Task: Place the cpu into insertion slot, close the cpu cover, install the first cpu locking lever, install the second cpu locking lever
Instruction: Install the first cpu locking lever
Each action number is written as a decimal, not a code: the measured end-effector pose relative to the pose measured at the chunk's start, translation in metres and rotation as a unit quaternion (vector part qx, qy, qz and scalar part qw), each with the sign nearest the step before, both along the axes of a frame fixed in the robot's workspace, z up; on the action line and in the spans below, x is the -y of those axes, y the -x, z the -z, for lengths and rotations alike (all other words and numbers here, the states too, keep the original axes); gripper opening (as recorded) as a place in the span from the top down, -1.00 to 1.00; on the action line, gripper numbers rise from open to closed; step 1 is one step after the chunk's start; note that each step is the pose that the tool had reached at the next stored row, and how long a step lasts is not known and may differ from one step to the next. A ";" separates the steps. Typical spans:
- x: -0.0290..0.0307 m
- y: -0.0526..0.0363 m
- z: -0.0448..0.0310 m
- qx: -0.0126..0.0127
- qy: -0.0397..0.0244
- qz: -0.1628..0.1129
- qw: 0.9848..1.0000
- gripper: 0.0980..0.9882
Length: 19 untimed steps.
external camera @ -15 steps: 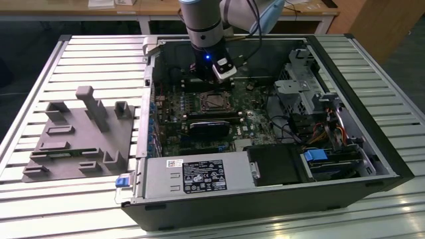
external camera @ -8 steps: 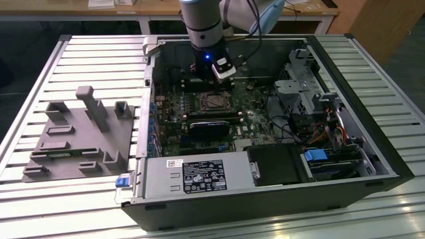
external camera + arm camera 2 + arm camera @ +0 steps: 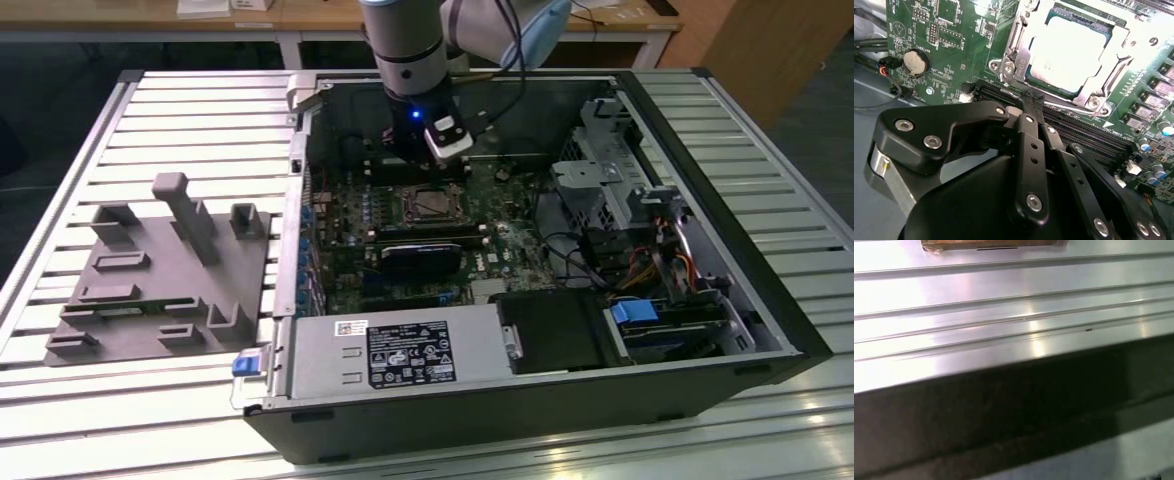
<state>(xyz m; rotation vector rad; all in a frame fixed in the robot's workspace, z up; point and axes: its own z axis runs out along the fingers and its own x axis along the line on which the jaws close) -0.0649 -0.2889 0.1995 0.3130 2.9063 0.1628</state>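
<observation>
Tool [image 3: 1032,100] at the covered cpu [image 3: 1069,47].
Fingers pressed together, gripping nothing visible; tips just beside the cpu cover [image 3: 1016,47], which lies over the cpu.

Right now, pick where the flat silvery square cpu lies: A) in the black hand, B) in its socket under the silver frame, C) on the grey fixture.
B: in the second wrist view, the flat silvery square cpu lies inside the thin silver metal cpu cover.

Harsh glare on the cpu [image 3: 1069,50]
</observation>
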 end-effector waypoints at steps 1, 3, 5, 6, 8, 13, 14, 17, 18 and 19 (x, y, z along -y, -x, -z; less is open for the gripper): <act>0.0000 0.0000 0.0004 0.000 0.001 0.001 1.000 0.99; -0.0001 0.0000 0.0010 0.000 0.002 0.003 1.000 0.99; -0.0002 0.0000 0.0011 0.000 0.002 0.003 1.000 0.99; -0.0002 0.0000 0.0011 0.000 0.002 0.003 1.000 0.99; -0.0002 -0.0003 0.0012 0.000 0.002 0.004 1.000 0.99; -0.0003 -0.0025 0.0013 0.000 0.002 0.004 1.000 0.99; -0.0003 -0.0026 0.0013 0.000 0.002 0.004 1.000 0.99; -0.0003 -0.0026 0.0012 0.000 0.000 0.004 1.000 0.99; -0.0003 -0.0026 0.0013 0.000 -0.001 0.004 1.000 0.99; -0.0003 -0.0026 0.0013 0.000 -0.001 0.004 1.000 0.99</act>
